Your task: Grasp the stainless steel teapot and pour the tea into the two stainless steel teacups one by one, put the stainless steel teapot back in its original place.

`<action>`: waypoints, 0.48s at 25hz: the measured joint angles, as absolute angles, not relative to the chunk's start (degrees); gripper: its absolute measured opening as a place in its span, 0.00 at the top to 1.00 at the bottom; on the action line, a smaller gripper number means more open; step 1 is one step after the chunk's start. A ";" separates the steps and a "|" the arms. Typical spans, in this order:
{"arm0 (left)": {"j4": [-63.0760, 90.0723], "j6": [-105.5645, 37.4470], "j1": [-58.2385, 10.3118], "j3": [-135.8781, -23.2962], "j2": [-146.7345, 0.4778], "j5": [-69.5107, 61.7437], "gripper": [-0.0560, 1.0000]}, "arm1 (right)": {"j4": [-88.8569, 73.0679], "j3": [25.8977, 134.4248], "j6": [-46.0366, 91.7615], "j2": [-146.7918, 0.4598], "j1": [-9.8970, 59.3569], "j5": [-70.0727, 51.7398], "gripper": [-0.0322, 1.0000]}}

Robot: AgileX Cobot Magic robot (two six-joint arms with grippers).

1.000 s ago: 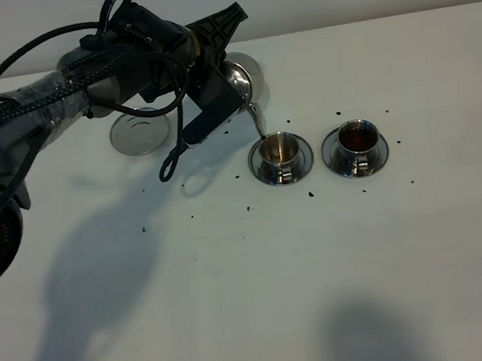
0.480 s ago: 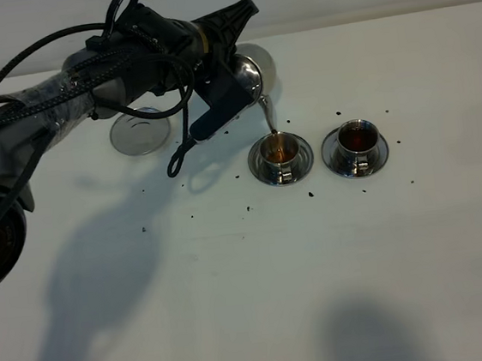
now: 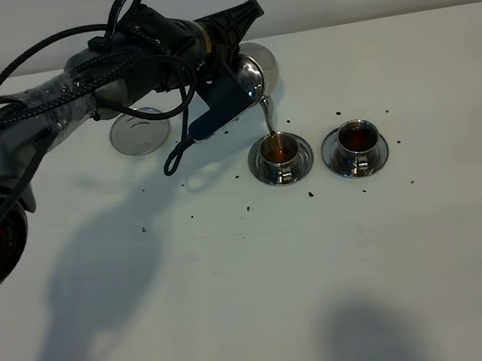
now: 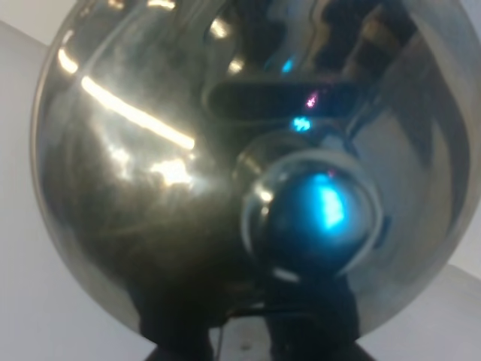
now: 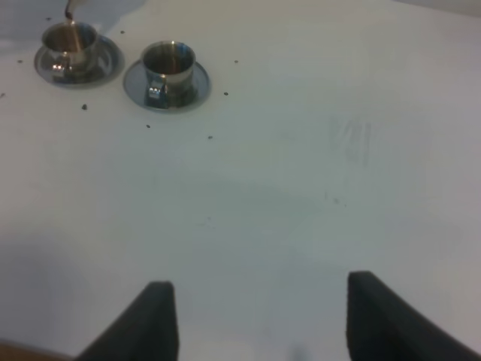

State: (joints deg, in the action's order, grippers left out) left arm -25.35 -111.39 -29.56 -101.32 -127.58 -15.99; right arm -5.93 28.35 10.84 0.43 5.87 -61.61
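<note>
Pour, second cup in hand. Left gripper [image 3: 231, 68] is clamped tight on the teapot [image 3: 250, 74] and holds it in the air, tipped. The handle is hidden, so we cannot tell exactly where the grip sits. In the left wrist view the teapot's belly fills the frame, lid knob [image 4: 314, 218] facing the lens.

Key relation, high view: the left cup [image 3: 278, 151] lies at about 5 o'clock from the teapot. The pot's long axis leans the same way, and the spout tip is just above the cup's rim. We cannot separate spout from stream.

Contents: left cup shows amber tea, level hard to judge. Right cup [image 3: 359, 137], at 3 o'clock from the left one, holds darker tea and looks filled.

The bare saucer [image 3: 137, 133], between 8 and 9 o'clock from the teapot, is our return spot, and the left arm is nearer.

Right gripper [image 5: 255, 316] stands wide with nothing in it, well apart from both cups.

Dark specks dot the table [image 3: 319, 267] around the cups.
</note>
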 joint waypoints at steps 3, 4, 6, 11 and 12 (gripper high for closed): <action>-25.35 -112.70 -29.56 -101.32 -127.58 -15.99 0.74 | -5.93 28.35 10.84 0.43 5.87 -61.61 0.50; -25.35 -113.31 -29.56 -101.32 -127.58 -15.99 0.74 | -5.93 28.35 10.84 0.43 5.87 -61.61 0.50; -25.35 -114.23 -29.56 -101.32 -127.58 -15.99 0.74 | -5.93 28.35 10.84 0.43 5.87 -61.61 0.50; -25.35 -114.88 -29.56 -101.32 -127.58 -15.99 0.74 | -5.93 28.35 10.90 0.43 5.87 -61.61 0.50; -25.35 -114.88 -29.56 -101.32 -127.58 -15.93 0.74 | -5.93 28.35 10.90 0.43 5.87 -61.61 0.50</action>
State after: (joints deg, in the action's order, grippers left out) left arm -25.35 -114.88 -29.56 -101.32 -127.58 -15.93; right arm -5.93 28.35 10.90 0.43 5.87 -61.61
